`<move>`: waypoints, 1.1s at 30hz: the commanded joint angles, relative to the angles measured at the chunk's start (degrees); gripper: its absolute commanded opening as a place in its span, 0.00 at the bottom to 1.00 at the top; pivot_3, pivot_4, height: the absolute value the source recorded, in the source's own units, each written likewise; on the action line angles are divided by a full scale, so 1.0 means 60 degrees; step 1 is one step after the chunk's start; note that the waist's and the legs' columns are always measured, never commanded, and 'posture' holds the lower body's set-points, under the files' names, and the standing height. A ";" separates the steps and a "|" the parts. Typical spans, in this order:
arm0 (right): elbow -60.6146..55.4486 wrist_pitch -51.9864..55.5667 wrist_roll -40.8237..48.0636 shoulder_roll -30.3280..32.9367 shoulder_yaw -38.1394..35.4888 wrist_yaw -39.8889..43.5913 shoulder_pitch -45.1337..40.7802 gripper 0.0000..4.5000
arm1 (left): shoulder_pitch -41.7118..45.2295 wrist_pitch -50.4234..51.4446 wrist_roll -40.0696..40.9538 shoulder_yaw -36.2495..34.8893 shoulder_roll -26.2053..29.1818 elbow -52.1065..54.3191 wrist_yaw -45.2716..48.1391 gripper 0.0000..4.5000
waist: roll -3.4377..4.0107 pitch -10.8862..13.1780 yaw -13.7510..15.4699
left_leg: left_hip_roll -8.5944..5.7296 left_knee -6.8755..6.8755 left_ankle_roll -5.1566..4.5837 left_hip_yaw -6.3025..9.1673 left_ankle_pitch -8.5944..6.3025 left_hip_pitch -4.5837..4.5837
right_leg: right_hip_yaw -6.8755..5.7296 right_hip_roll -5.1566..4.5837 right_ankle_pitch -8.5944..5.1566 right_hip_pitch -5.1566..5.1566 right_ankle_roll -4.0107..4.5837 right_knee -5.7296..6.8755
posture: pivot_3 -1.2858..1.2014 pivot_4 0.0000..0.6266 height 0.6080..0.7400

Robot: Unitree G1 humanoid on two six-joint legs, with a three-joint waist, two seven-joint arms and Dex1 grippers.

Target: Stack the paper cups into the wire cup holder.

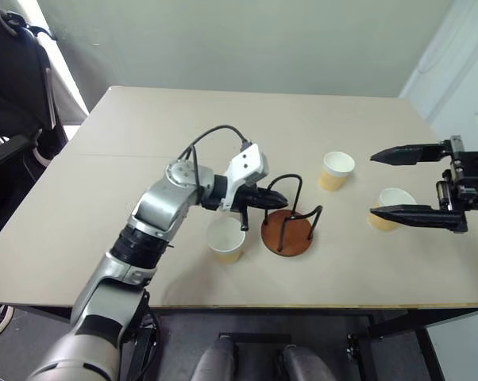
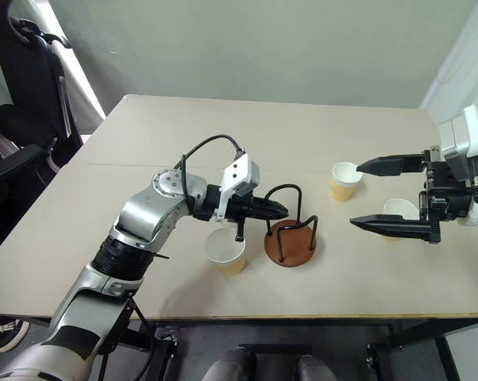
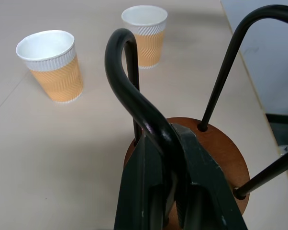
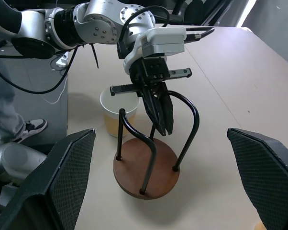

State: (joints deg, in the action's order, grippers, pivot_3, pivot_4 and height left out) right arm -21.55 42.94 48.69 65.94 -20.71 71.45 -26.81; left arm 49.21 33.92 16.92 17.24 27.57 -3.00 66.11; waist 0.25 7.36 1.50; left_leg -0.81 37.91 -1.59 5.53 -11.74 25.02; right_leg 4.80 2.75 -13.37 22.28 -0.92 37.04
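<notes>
With the wire cup holder (image 1: 287,230) empty mid-bench, one paper cup (image 1: 225,240) just left of it and two (image 1: 337,171) to its right, we are moving our left gripper (image 4: 160,117), pinching a wire loop, while the spread right gripper (image 1: 406,184) apparently half-hides the third cup (image 1: 394,200).

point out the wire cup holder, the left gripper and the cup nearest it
wire cup holder (image 1: 289,235), left eye view, on its brown base
left gripper (image 4: 161,120), right wrist view, at its fingertips
nearest paper cup (image 1: 225,238), left eye view, inside its mouth
</notes>
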 commanded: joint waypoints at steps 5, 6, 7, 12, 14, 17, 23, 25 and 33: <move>-0.0314 -0.0042 0.0252 0.0214 -0.0573 -0.0126 0.0115 1.00 | -0.0388 -0.0184 -0.0404 0.0501 0.0190 0.0651 0.0120 0.01 | 0.0001 0.0000 -0.0002 | -0.0001 0.0008 0.0007 -0.0001 -0.0010 -0.0001 | 0.0000 -0.0001 0.0000 0.0002 -0.0001 -0.0003 | 0.52 0.24 1.00; -0.0317 -0.0040 0.0269 0.0215 -0.0572 -0.0138 0.0125 1.00 | -0.0458 -0.0284 -0.0554 0.0601 0.0233 0.0658 0.0084 0.01 | 0.0001 0.0000 -0.0001 | -0.0001 0.0008 0.0007 -0.0001 -0.0011 0.0000 | 0.0000 -0.0001 0.0000 0.0003 -0.0001 -0.0002 | 0.52 0.24 1.00; -0.0314 -0.0043 0.0275 0.0214 -0.0566 -0.0149 0.0129 1.00 | -0.0507 -0.0437 -0.0732 0.0669 0.0239 0.0627 -0.0009 0.01 | 0.0001 0.0001 -0.0002 | 0.0000 0.0008 0.0006 -0.0001 -0.0011 -0.0001 | 0.0000 -0.0001 0.0000 0.0002 -0.0001 -0.0002 | 0.52 0.24 1.00; -0.0277 -0.0074 0.0261 0.0183 -0.0458 -0.0207 0.0078 1.00 | -0.0491 -0.0518 -0.0958 0.0663 -0.0042 0.0363 -0.0336 0.01 | 0.0002 0.0001 0.0002 | 0.0000 0.0013 0.0001 -0.0001 -0.0014 -0.0001 | 0.0000 -0.0002 0.0000 -0.0004 -0.0001 -0.0002 | 0.52 0.24 1.00; -0.0249 -0.0100 0.0233 0.0160 -0.0370 -0.0216 0.0038 1.00 | -0.0493 -0.0675 -0.1075 0.0718 -0.0112 0.0205 -0.0357 0.01 | 0.0002 0.0001 0.0003 | -0.0001 0.0013 0.0000 -0.0001 -0.0015 0.0000 | 0.0000 -0.0002 0.0000 -0.0004 -0.0001 -0.0003 | 0.52 0.24 1.00; -0.0251 -0.0120 0.0220 0.0158 -0.0334 -0.0215 0.0045 1.00 | -0.0503 -0.0563 -0.0994 0.0703 -0.0119 0.0152 -0.0172 0.14 | 0.0002 0.0001 0.0003 | -0.0001 0.0010 0.0002 -0.0001 -0.0018 -0.0001 | 0.0000 -0.0002 0.0000 -0.0001 -0.0001 -0.0002 | 0.52 0.24 1.00; -0.0326 -0.0098 0.0255 0.0173 -0.0420 -0.0211 0.0136 1.00 | -0.0623 -0.0722 -0.1309 0.0925 0.0112 0.0312 -0.0037 0.57 | 0.0003 0.0001 0.0004 | -0.0001 0.0009 0.0004 -0.0001 -0.0021 -0.0002 | 0.0000 -0.0002 0.0000 -0.0002 -0.0001 -0.0003 | 0.52 0.24 1.00; -0.0347 -0.0082 0.0272 0.0183 -0.0451 -0.0209 0.0158 1.00 | -0.0630 -0.0758 -0.1479 0.0941 0.0161 0.0297 -0.0126 0.74 | 0.0003 0.0001 0.0004 | -0.0001 0.0012 0.0003 0.0000 -0.0021 -0.0002 | 0.0001 -0.0002 0.0000 -0.0004 -0.0001 -0.0003 | 0.52 0.24 1.00; -0.0237 -0.0138 0.0211 0.0194 -0.0340 -0.0140 0.0110 1.00 | -0.0378 -0.0725 -0.1159 0.0092 0.0836 0.0554 0.0129 0.99 | 0.0005 0.0000 -0.0004 | 0.0001 0.0008 0.0006 -0.0001 -0.0024 -0.0003 | 0.0001 -0.0002 -0.0001 0.0003 0.0000 -0.0003 | 0.52 0.24 1.00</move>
State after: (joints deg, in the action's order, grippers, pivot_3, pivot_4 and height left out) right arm -22.74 42.91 49.38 66.08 -21.57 70.40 -25.44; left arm 45.45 29.30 8.25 21.17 31.43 -2.20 66.11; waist 0.28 7.37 1.47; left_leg -0.80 37.95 -1.56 5.53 -11.88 25.01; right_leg 4.80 2.74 -13.37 22.32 -0.92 37.02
